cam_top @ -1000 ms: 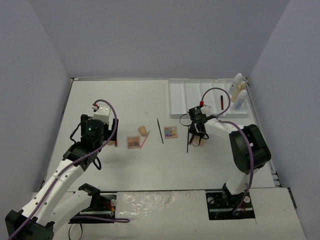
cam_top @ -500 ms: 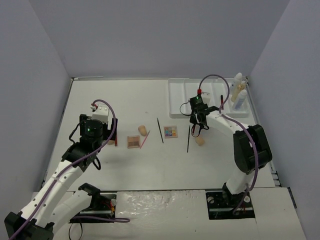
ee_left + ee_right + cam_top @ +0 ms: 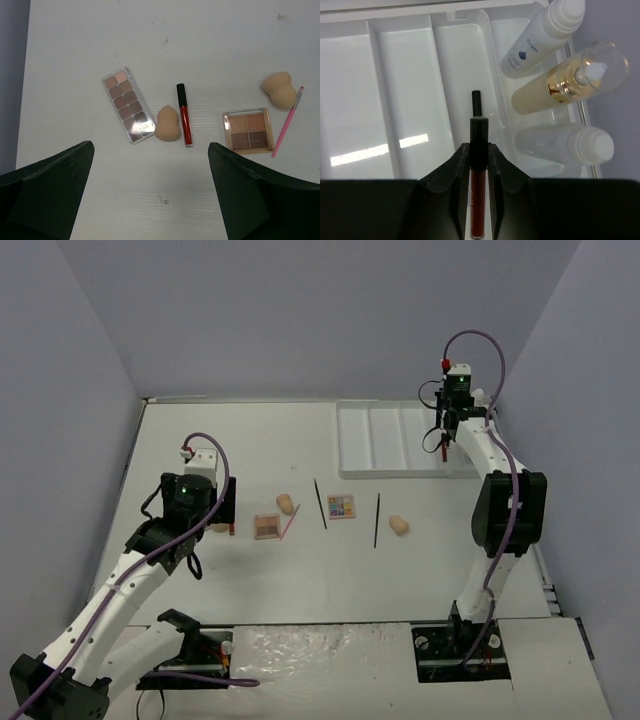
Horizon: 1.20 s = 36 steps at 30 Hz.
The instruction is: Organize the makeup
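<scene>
Red lipstick tube (image 3: pixel 478 180) pinched in right gripper (image 3: pixel 479 150) over right end of tray (image 3: pixel 410 75), beside bottles (image 3: pixel 540 35); left gripper (image 3: pixel 150 147) spread wide over palettes (image 3: pixel 128 105).

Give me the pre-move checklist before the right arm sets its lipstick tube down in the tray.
1. Right gripper shut on the lipstick tube: ok.
2. Tube hangs above the tray, over the compartment beside the bottles: ok.
3. That compartment has room next to the other tube lying there: ok.
4. The bottles stand apart from the gripper: ok.
5. Height left above the tray floor: cannot tell.
6. Left gripper open, touching nothing: ok.
</scene>
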{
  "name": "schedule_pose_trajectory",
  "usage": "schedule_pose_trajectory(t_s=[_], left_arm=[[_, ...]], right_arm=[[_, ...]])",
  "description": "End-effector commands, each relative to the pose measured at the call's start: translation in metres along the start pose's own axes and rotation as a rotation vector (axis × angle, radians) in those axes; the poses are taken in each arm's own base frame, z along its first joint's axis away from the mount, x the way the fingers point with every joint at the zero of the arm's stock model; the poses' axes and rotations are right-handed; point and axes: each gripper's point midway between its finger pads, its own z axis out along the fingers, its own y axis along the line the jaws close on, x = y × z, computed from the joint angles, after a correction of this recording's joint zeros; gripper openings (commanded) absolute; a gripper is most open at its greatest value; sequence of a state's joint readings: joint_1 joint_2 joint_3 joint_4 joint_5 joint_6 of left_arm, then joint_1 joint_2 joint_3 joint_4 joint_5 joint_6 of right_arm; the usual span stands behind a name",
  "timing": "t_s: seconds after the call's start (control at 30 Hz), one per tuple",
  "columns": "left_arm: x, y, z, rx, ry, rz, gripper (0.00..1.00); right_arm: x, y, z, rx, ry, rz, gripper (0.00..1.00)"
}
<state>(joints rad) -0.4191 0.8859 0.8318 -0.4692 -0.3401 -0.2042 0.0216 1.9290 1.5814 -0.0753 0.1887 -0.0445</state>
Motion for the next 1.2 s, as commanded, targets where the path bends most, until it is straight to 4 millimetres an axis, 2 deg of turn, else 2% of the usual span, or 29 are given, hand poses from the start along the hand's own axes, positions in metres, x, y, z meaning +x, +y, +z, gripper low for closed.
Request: schedule_pose_trajectory(t_s=[0.0,0.17,0.27,0.33,0.47,0.57,0.7,0.77,0.9,0.97,1.03,1.1,1.17], left_arm=[[-0.015,-0.006,-0.009,0.011,0.005,-0.116,0.97],[0.006,-0.017,-0.001,0.028,0.08,-0.183,0.97],[0.016,-0.021,0.003,0.03,0.117,-0.214,0.97],[0.022,-0.022,0.006,0.019,0.141,-0.223,0.97],[0.029,-0.025,0.011,0.01,0.171,-0.237,0.96],[0.036,-0.029,0.018,0.004,0.201,-0.247,0.92],[0.044,-0.033,0.027,-0.007,0.243,-0.24,0.84],[0.046,-0.033,0.031,-0.014,0.256,-0.23,0.77],[0.054,-0.039,0.042,-0.019,0.312,-0.223,0.6],[0.061,-0.043,0.046,-0.019,0.345,-0.23,0.53],[0.069,-0.045,0.052,-0.033,0.375,-0.233,0.49],[0.076,-0.045,0.057,-0.047,0.397,-0.231,0.47],[0.081,-0.049,0.061,-0.039,0.414,-0.229,0.46]], right_arm=[[-0.02,0.003,0.03,-0.042,-0.045,-0.12,0.0],[0.002,0.018,0.067,-0.07,0.006,-0.121,0.04],[0.001,0.023,0.075,-0.084,0.004,-0.105,0.22],[-0.008,0.023,0.07,-0.083,-0.015,-0.089,0.39],[-0.043,0.014,0.04,-0.074,-0.09,-0.036,0.54],[-0.075,0.006,-0.005,-0.09,-0.169,0.032,0.66],[-0.096,0.013,-0.062,-0.187,-0.244,0.144,0.79],[-0.096,0.023,-0.089,-0.239,-0.262,0.19,0.81],[-0.091,0.039,-0.131,-0.328,-0.298,0.24,0.82],[-0.083,0.046,-0.144,-0.364,-0.307,0.26,0.82],[-0.064,0.053,-0.148,-0.386,-0.281,0.273,0.82],[-0.061,0.056,-0.164,-0.427,-0.305,0.289,0.83],[-0.055,0.06,-0.171,-0.449,-0.303,0.297,0.83]])
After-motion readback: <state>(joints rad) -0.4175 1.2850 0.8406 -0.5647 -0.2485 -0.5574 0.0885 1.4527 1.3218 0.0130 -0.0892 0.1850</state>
